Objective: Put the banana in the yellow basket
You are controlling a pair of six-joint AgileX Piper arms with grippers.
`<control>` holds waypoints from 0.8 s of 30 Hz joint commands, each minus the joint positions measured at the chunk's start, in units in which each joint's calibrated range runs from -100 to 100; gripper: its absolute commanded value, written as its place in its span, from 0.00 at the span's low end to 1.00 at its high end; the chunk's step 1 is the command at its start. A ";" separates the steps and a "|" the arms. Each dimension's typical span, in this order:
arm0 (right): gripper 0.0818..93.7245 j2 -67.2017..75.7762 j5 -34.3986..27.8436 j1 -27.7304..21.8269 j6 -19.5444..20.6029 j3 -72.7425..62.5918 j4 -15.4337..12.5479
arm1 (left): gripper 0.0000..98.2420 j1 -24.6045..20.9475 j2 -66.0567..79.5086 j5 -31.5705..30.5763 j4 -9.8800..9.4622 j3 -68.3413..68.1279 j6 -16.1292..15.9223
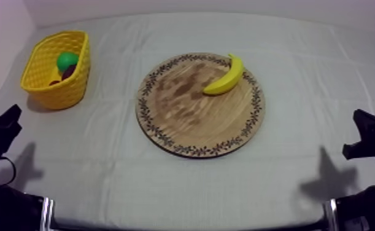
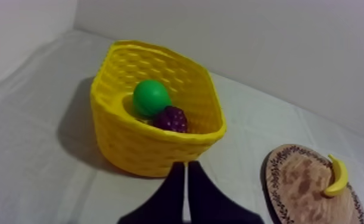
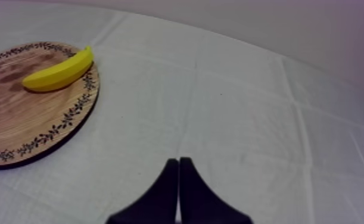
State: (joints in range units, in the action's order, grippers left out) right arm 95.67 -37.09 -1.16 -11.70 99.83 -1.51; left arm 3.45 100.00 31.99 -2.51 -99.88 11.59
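A grey-white cloth (image 1: 165,184) covers the table, creased in faint fold lines, and a pale wall (image 1: 196,6) closes it off behind the wooden board (image 1: 183,123). We take that board as our landmark. It is round and flat, its grain blotched darker toward the middle, with a ring of small dark leaves round the rim.

The banana (image 1: 224,78) lies on the board's far right part, across the patterned ring, its stem tip reaching the rim. It is smooth, curved and evenly yellow. It reads to us as moulded plastic, so we judge it will slip rather than give under a pinch. It lies on its side, back bowed toward the board's right edge, which leaves its narrow middle open to fingers from above.

The yellow basket (image 1: 54,92) stands well apart to the board's left and a little farther back, an open-weave tub with flaring walls. A green fruit (image 2: 151,97) and a bunch of grapes (image 2: 171,118) sit touching inside it, and we think there is room beside them.

Our left gripper (image 2: 186,170) sits low off the board's near left, pointed at the basket. Our right gripper (image 3: 179,164) sits low off its near right, facing bare cloth just right of the board. Each has its black fingers pressed into a narrow wedge, holding nothing. We judge the task not yet begun. The right arm looks better placed for the banana, the left for the basket.
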 commanded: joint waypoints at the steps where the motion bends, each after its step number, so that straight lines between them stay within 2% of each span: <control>1: 0.00 0.00 0.00 0.02 0.00 -0.05 0.02 | 0.00 -0.01 0.00 0.02 -0.01 -0.01 0.20; 13: 0.00 0.00 0.00 0.02 0.00 -0.05 0.02 | 0.00 0.57 0.00 0.52 0.02 -0.01 -1.05; 18: 0.00 0.00 0.00 0.02 0.00 -0.05 0.02 | 0.00 5.03 -0.27 1.23 0.08 0.26 -0.86; 24: 0.00 0.00 0.00 0.02 0.00 -0.05 0.02 | 0.00 12.24 -5.38 0.14 -0.32 1.80 2.46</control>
State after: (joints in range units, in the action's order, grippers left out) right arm 95.67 -37.09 -1.16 -11.69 99.83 -1.51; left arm 12.63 96.13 32.28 -2.71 -98.68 13.10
